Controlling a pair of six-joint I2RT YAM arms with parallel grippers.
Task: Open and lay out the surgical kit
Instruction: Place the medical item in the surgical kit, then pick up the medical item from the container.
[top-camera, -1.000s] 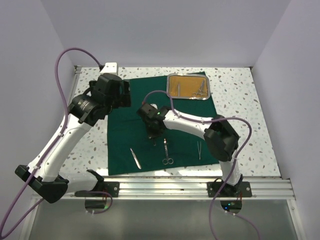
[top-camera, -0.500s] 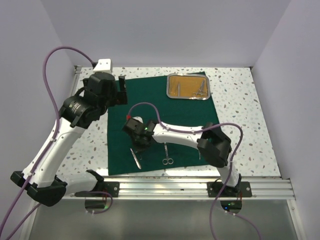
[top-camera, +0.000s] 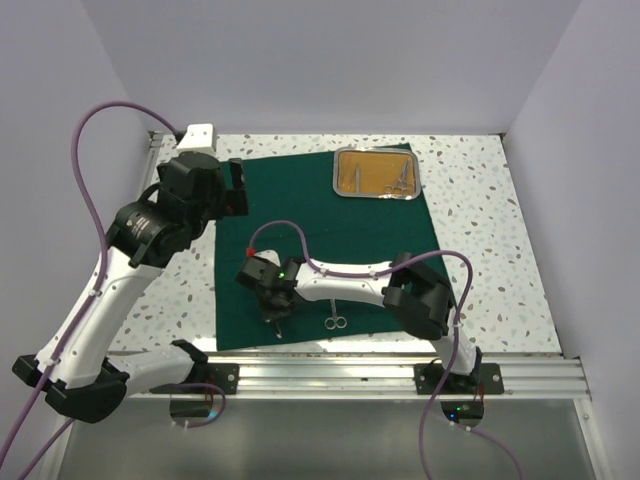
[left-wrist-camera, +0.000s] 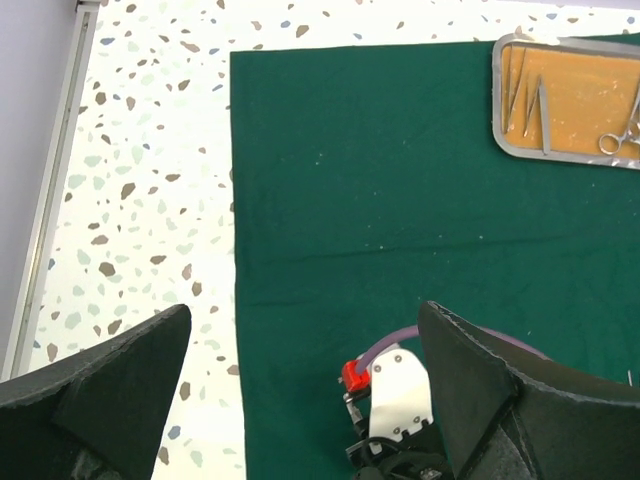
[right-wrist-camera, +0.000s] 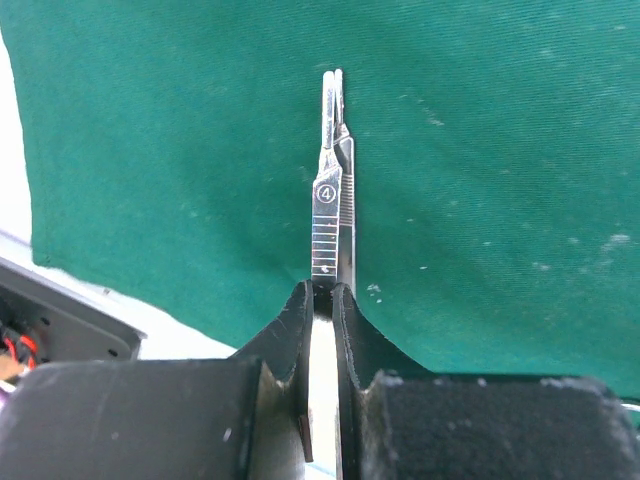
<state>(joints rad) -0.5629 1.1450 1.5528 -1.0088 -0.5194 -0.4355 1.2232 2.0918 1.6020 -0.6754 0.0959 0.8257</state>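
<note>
The dark green cloth (top-camera: 340, 225) lies spread flat on the table. The steel tray (top-camera: 377, 173) with tan-gold lining sits on its far right corner and holds forceps (top-camera: 401, 179) and other thin tools. My right gripper (right-wrist-camera: 323, 290) is shut on a flat silver scalpel handle (right-wrist-camera: 328, 190) stamped "4", low over the cloth near its front left corner (top-camera: 276, 306). Small scissors (top-camera: 335, 320) lie on the cloth just right of it. My left gripper (left-wrist-camera: 305, 325) is wide open and empty, high above the cloth's left edge (top-camera: 235, 185).
The speckled tabletop (top-camera: 470, 200) surrounds the cloth. The metal rail (top-camera: 400, 375) with the arm bases runs along the near edge. The white walls close in at the back and the sides. The right arm's wrist (left-wrist-camera: 400, 400) shows below my left gripper.
My right gripper has swung left and toward the near edge, from the cloth's middle to its front left part. My left arm has shifted only slightly to the left.
</note>
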